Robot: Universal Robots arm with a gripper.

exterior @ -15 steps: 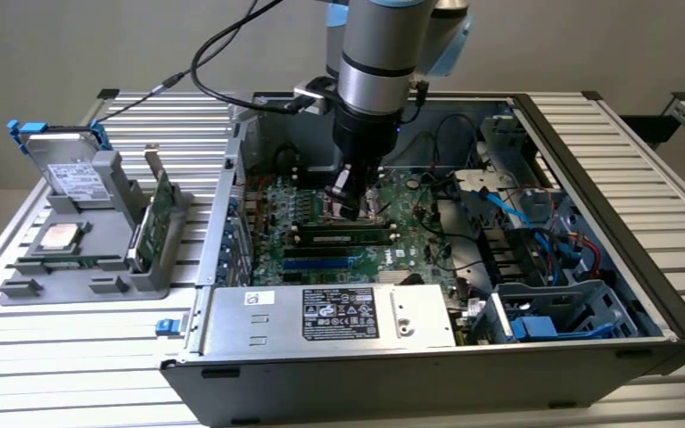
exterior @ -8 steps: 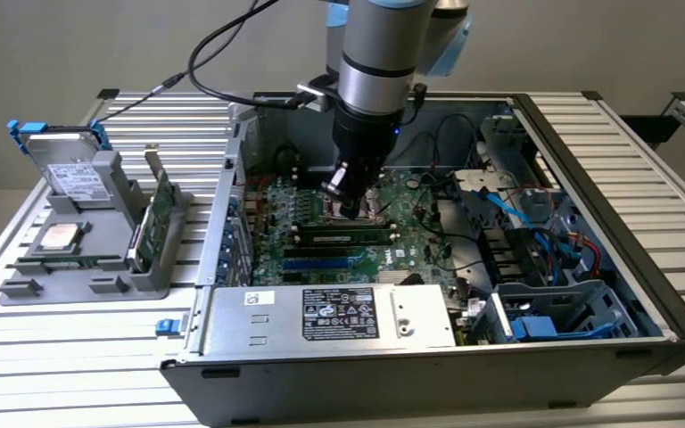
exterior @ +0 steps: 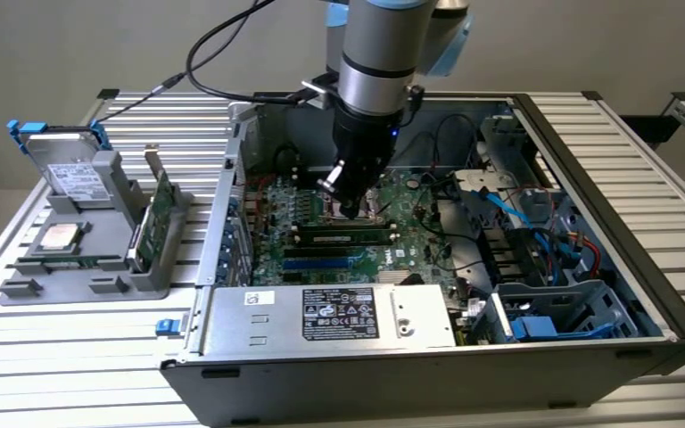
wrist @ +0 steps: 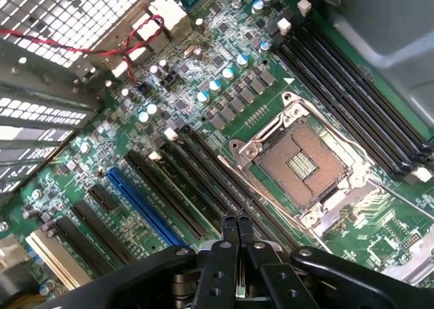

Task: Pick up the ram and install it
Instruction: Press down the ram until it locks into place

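Exterior view: the robot arm reaches down into the open computer case [exterior: 664, 325] on the slatted table [exterior: 69, 357].
Gripper: the gripper [wrist: 236, 222] hangs low over the motherboard [wrist: 203, 92], in the middle of the case. Its two fingertips are pressed together, with nothing between them.
Ram: a long green stick that looks like the ram [exterior: 342, 238] sits in a slot on the board, just near of the gripper in the exterior view. Black chips run along it.
Socket: the empty processor socket [wrist: 302, 163] lies beside the fingertips, with its metal frame around it.
Slots: long dark memory slots [wrist: 196, 187] run right under the fingertips in the wrist view.
Tray: at the exterior view's left, a grey holder [exterior: 81, 259] stands on the table, well apart from the case. It holds a green card [exterior: 158, 214] and a silver chip [exterior: 57, 235].
How far along: I think the stick is already in its slot and the gripper has let go. Whether it is pushed all the way in, I cannot tell.
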